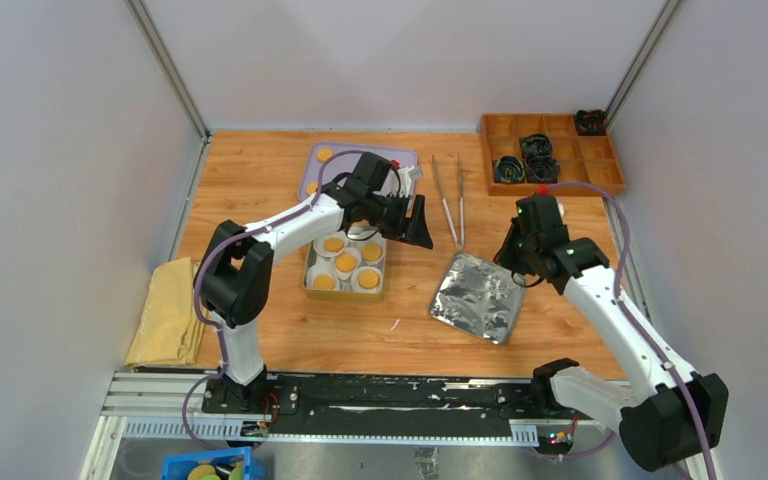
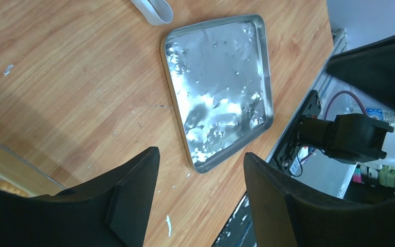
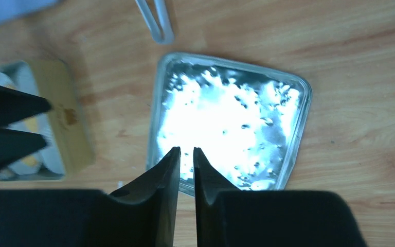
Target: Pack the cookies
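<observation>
Though half-hidden, cookies (image 1: 346, 262) in tin (image 1: 345, 295)

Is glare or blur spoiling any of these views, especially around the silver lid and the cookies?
Top view: even light, sharp; cookies clear, lid only mildly shiny. Left wrist view: lid sharp with patchy reflections; near fingers dark, soft. Right wrist view: strong glare washes out the lid's middle; whole picture soft, tin at left blurred, its contents unreadable.
</observation>
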`<state>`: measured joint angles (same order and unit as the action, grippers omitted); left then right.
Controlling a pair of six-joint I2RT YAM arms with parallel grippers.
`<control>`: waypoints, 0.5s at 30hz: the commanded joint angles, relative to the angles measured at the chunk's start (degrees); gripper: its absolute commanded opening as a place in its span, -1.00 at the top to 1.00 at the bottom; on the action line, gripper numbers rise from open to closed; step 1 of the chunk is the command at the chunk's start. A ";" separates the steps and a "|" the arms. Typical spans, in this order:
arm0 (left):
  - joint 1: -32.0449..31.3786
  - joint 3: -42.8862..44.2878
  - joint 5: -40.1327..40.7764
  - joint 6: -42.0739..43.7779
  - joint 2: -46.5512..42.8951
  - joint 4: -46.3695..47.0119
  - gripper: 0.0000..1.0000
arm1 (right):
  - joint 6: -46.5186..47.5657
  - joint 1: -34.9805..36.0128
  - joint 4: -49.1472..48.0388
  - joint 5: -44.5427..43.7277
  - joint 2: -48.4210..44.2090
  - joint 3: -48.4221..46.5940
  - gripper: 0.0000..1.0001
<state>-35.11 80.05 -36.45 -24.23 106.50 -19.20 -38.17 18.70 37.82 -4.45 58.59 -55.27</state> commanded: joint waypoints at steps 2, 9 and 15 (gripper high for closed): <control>-0.35 2.55 2.03 1.91 -2.30 -1.64 -0.33 | -3.64 1.61 0.08 -4.68 -0.19 10.77 0.35; -0.32 2.70 1.08 2.07 -1.72 -1.86 -0.32 | -2.16 1.56 -5.14 -8.04 10.81 9.05 0.19; -0.37 2.97 1.75 3.45 -2.40 -3.05 -0.32 | -8.48 1.56 2.47 -12.36 19.81 6.33 0.32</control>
<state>-35.11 81.47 -35.27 -22.59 106.34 -20.75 -41.60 19.70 34.94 -12.21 76.69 -49.25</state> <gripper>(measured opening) 0.662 0.359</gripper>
